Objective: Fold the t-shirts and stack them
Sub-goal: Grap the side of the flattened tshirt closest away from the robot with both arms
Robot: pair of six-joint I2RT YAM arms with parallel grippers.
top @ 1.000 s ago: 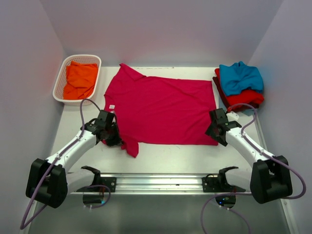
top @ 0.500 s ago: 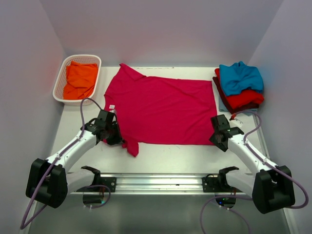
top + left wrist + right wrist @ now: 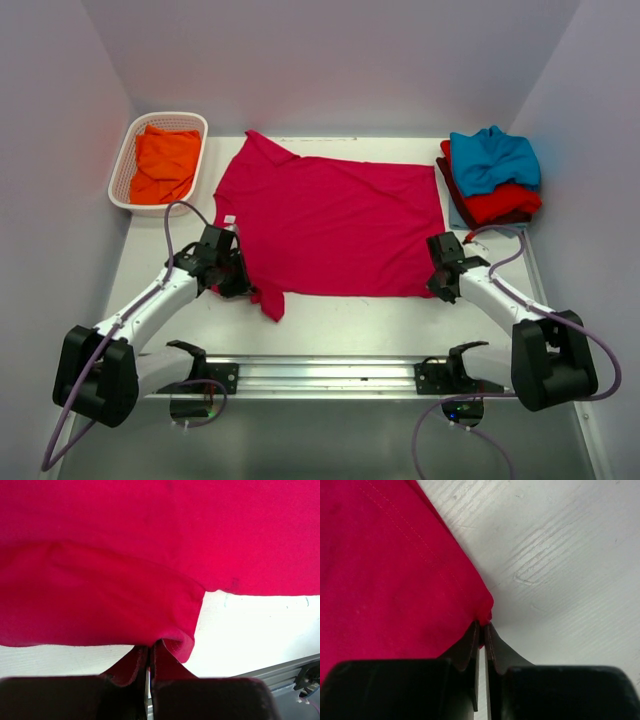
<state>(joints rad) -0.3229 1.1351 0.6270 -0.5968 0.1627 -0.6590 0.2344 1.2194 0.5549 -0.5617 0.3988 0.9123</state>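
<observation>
A crimson-pink t-shirt (image 3: 330, 225) lies spread flat across the middle of the table, a small white label (image 3: 229, 219) at its left edge. My left gripper (image 3: 237, 281) is shut on the shirt's near left sleeve hem (image 3: 172, 642). At the shirt's near right corner (image 3: 482, 605), my right gripper (image 3: 436, 282) is shut on the cloth. In the left wrist view the left gripper (image 3: 149, 650) pinches a fold of hem. Seen from the right wrist, the right gripper (image 3: 483, 626) has only the corner's tip between its jaws. An orange t-shirt (image 3: 166, 163) lies in the basket. A teal-blue t-shirt (image 3: 492, 158) tops a red one (image 3: 500, 203) and a maroon one (image 3: 447, 188).
The white lattice basket (image 3: 123, 170) stands at the far left. The folded stack sits at the far right, close to the right arm. A metal rail (image 3: 330, 375) with both arm bases runs along the near edge. Side walls close in on the table.
My right gripper moved in to the shirt's near right corner and closed on it. The left gripper has stayed shut on the sleeve hem.
</observation>
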